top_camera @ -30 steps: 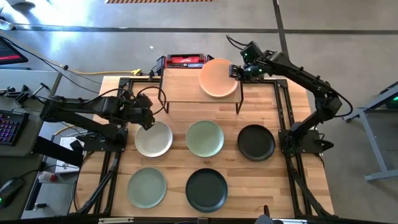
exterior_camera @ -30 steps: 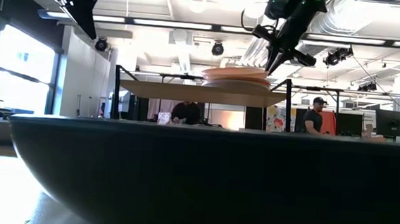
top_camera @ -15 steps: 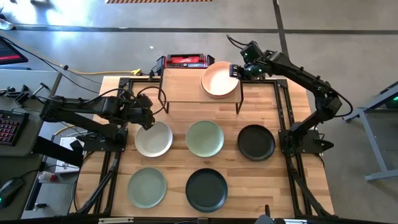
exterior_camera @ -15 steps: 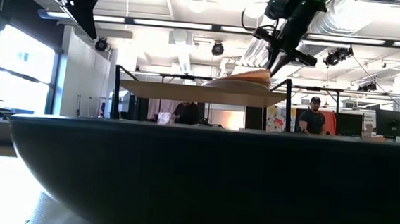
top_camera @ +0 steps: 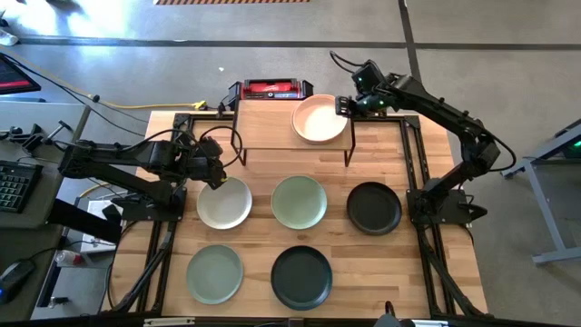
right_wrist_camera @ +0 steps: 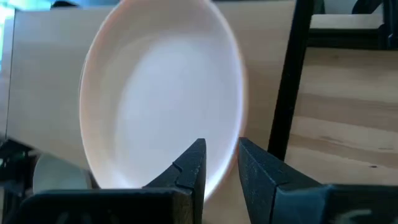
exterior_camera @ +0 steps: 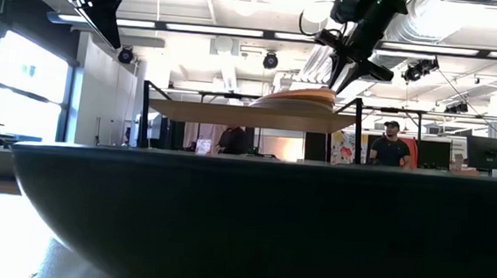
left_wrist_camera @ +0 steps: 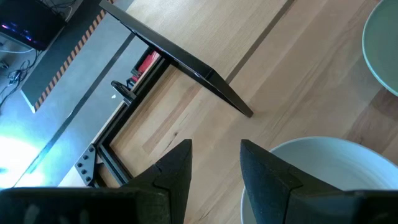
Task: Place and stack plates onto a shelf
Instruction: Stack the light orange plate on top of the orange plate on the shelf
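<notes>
A peach-pink plate lies on the right half of the small light-wood shelf. It also shows in the low view, with its right side a little higher than its left. My right gripper is at the plate's right rim, slightly open around it. My left gripper hovers open just off the far-left rim of a white plate, which lies flat on the table. In the left wrist view, bare wood shows between its fingertips. My right gripper is loose around the peach plate's right rim, one finger over the plate's inside and one outside. The fingers come from the table's right, slanting down. The plate's left part rests on the shelf and the right side is slightly raised.
On the table lie two sage green plates and two black plates; one fills the low view's foreground. A red box sits behind the shelf. People stand in the room beyond.
The peach plate has tipped as my right gripper loosened: its left side now sits lower. My right gripper has barely shifted and has opened slightly around the rim.
</notes>
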